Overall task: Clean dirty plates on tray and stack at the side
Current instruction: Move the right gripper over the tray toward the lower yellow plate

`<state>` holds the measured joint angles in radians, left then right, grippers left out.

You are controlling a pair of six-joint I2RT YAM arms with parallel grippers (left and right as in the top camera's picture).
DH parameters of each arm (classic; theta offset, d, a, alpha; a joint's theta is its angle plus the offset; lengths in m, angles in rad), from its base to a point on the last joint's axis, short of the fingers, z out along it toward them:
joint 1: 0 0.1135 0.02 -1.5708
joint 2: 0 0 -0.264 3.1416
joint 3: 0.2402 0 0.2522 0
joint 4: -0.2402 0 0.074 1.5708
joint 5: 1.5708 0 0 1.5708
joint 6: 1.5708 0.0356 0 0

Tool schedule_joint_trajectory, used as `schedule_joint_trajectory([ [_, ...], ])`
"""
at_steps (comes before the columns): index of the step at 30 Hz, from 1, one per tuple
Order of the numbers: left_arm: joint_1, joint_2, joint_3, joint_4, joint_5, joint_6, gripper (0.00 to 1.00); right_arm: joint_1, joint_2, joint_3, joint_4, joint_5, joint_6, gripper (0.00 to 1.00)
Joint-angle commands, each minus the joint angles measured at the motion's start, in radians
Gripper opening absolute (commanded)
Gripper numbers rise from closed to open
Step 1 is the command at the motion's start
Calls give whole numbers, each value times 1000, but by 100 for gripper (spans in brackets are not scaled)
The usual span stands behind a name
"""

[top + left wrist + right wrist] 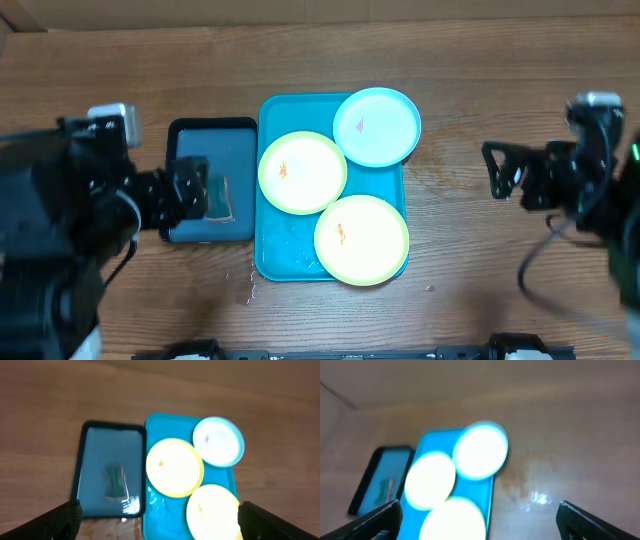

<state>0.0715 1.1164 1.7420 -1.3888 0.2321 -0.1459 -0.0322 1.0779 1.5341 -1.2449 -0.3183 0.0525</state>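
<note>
L pincer (195, 190), R pincer (497, 172) open; tray (280, 255) w/ 3 plates (303, 172).

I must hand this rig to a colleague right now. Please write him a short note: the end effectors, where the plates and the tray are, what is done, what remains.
Left end effector: open, empty, over the dark tray, near what looks like a sponge.
Right end effector: open, empty, right of the turquoise tray.
Plates: blue plate, middle yellow-green plate and nearest yellow-green plate all lie on the turquoise tray, each with an orange-red smear.
Done: nothing cleaned or stacked.
Left: clean all three, stack them beside the tray.
</note>
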Motion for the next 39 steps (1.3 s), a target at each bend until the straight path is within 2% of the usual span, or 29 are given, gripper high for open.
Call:
schedule_joint_trajectory([
  [1,-7,53,21,-23,31,26,100,-3,121,113,-71,-88,4,100],
  [4,-7,90,21,-45,31,27,100,-3,195,132,-105,-230,3,100],
  [5,-7,99,21,-59,31,27,93,-2,213,130,-111,-270,3,100],
  [6,-7,108,21,-72,30,27,70,-2,229,129,-117,-304,2,98],
  [7,-7,117,21,-84,24,27,33,-2,245,129,-122,-328,-1,85],
  [8,-7,126,20,-99,18,27,4,0,258,129,-124,-332,0,64],
  [10,-7,140,18,-125,11,27,4,6,275,127,-124,-330,0,24],
  [12,-7,148,5,-140,-1,27,4,23,287,127,-131,-326,0,17],
  [15,-7,150,-34,-148,-26,26,4,66,292,105,-136,-304,5,13],
  [18,-7,150,-79,-148,-32,26,4,120,292,58,-139,-245,53,16],
  [19,-7,150,-95,-146,-32,26,4,138,292,37,-133,-219,80,22],
  [21,-7,150,-127,-140,-32,26,4,174,293,-20,-108,-169,130,43],
  [23,-7,150,-158,-124,-32,26,4,207,293,-88,-56,-164,163,56],
  [25,-7,151,-185,-107,-32,26,4,238,293,-156,10,-164,190,61],
  [28,-7,151,-207,-98,-32,26,13,281,296,-238,109,-150,226,62],
  [31,-7,152,-217,-87,-32,22,36,327,314,-309,207,-95,280,62],
  [34,-7,154,-217,-73,-32,10,52,375,358,-355,302,-32,313,61],
  [36,-7,153,-217,-68,-32,10,56,409,403,-364,365,12,319,58],
  [39,-7,154,-217,-69,-32,7,57,460,487,-364,477,63,319,51],
])
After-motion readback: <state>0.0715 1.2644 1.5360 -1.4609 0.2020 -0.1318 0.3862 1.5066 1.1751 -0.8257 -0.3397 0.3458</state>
